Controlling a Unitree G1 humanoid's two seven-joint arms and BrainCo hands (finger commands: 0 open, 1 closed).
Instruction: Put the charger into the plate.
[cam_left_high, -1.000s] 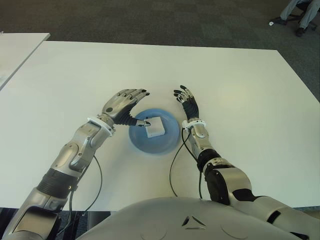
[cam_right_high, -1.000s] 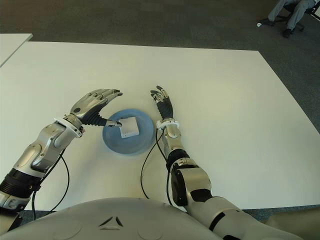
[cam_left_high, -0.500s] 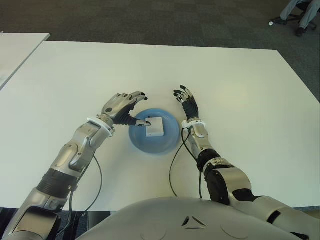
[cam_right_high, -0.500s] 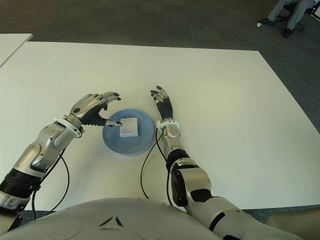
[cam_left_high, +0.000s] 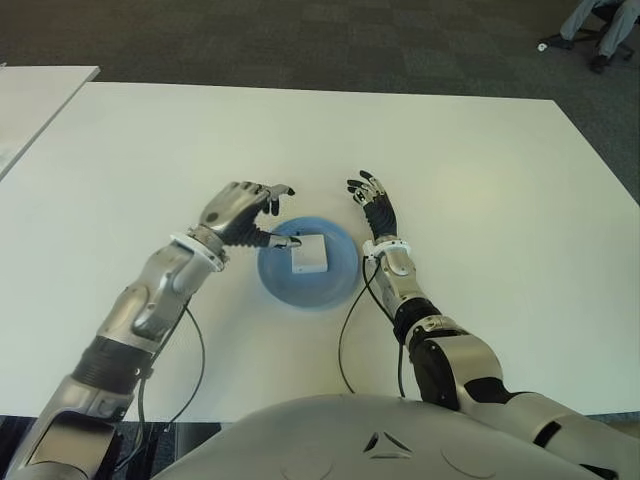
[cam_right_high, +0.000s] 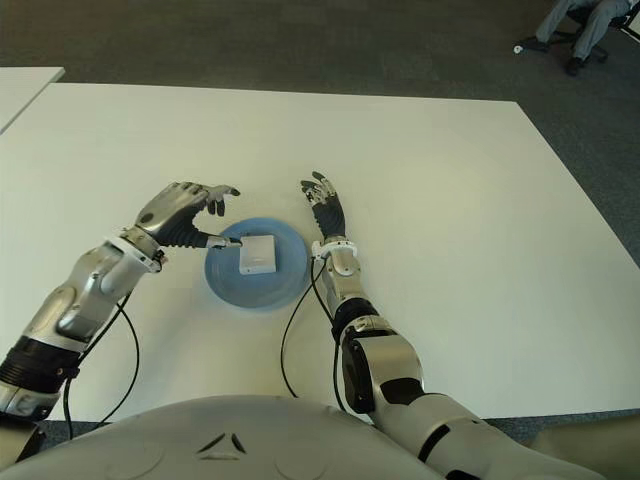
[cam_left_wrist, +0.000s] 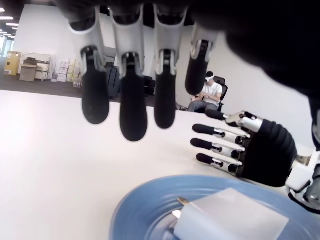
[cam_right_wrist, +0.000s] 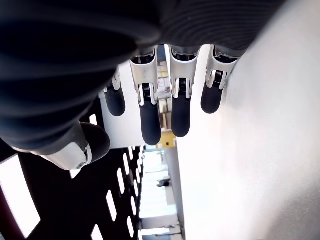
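Fingers on the left hand (cam_left_high: 238, 208) hang loosely curled and hold nothing; its own wrist camera shows four dark fingertips (cam_left_wrist: 132, 115) dangling in air above the table, clear of everything. That hand sits at the left rim of the blue plate (cam_left_high: 335, 282), its thumb reaching toward the charger (cam_left_high: 308, 254) without, as far as I can judge, pressing on it.

The charger lies inside the plate, a little left of centre, flat on one broad face. From the left wrist view its metal prongs (cam_left_wrist: 179, 207) point out toward the plate's rim. It looks like a small, rigid white plastic block: probably light for the hand, hard-shelled, and smooth enough to slide on the glazed dish if nudged. It should tolerate a firm pinch. If it had to be lifted again, the two opposite flat sides of the body would be the place to grip, thumb against one and fingers against the other, keeping off the prongs, which give little purchase.

Just beyond the plate's right edge, the right hand (cam_left_high: 374, 208) shows with its fingers straight and spread, empty; its wrist camera confirms nothing lies between them.

Farther out, the white table (cam_left_high: 470, 170) runs bare to its far edge, and in the distance a seated person (cam_left_wrist: 206, 92) shows in the room.
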